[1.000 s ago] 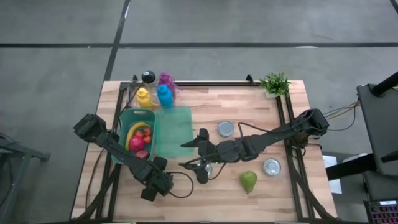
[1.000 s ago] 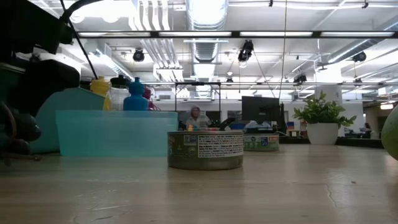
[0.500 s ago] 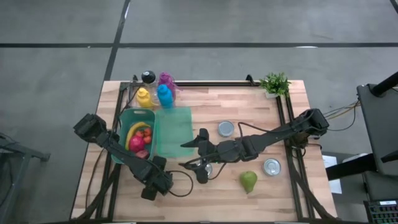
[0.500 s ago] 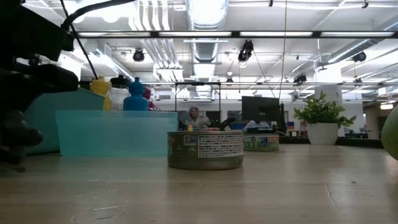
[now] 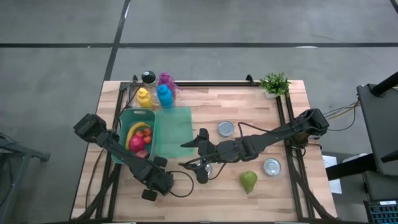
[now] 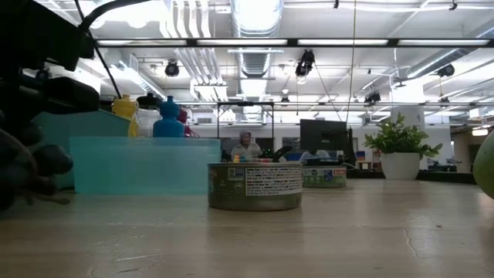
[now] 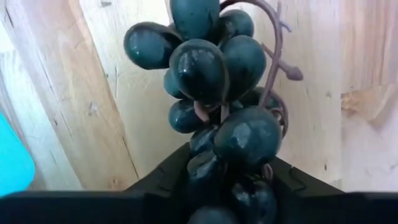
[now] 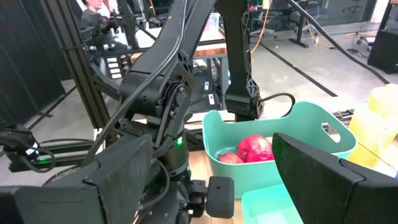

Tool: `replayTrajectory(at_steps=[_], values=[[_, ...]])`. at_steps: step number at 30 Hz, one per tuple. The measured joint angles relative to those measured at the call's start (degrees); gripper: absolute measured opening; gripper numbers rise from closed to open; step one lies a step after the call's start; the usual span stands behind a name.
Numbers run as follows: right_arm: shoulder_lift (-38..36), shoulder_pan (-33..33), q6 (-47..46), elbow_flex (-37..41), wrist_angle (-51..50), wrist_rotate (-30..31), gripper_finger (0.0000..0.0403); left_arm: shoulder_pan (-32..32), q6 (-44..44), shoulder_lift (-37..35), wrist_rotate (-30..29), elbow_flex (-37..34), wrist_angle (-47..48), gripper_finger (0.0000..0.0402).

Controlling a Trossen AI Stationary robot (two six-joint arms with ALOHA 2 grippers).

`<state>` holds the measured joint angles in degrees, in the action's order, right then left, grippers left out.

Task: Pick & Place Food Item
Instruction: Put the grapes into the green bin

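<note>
Landmark: teal basket point(image 5: 138, 116) at the table's left side, fruit inside it. Nearest the front edge, just forward of the basket's front corner, left gripper point(image 5: 151, 184) sits low over a bunch of dark grapes point(image 7: 214, 106) on the bare wood; in the left wrist view the lowest grapes lie between its fingers point(image 7: 158, 180), which crowd the fruit from both sides. Cannot tell whether the squeeze is complete or the bunch is truly held. Step in hand, as I judge it: the grasp of the food item (the bunch rests on the boards, not lifted). Next move calls for a firm close low on the cluster or stem, then a straight lift and a short carry back over the basket rim; loose grapes could swing or slip. Right of the basket, toward table centre, right gripper point(image 5: 202, 155) waits with jaws apart, empty, over a tin can point(image 5: 208, 168). A green pear point(image 5: 249, 181) lies further right. Behind the basket stand coloured bottles point(image 5: 158, 93).
</note>
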<state>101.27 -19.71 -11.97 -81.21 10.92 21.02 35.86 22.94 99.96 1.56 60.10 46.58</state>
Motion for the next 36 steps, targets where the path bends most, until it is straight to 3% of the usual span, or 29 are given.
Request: replayTrajectory(at_steps=[9,20,36], values=[[0.00,0.01,0.00,0.00,0.00,0.00,0.0329,0.00,-0.02,-0.11,-0.77,1.38,-0.62,0.0125],[0.00,0.01,0.00,0.00,-0.02,0.00,0.0329,0.00,-0.38,-1.78,-7.25,5.96,-1.15,0.0125],[0.00,0.01,0.00,0.00,-0.03,0.00,0.0329,0.09,3.44,-18.44,-9.75,6.32,4.96,0.0125]])
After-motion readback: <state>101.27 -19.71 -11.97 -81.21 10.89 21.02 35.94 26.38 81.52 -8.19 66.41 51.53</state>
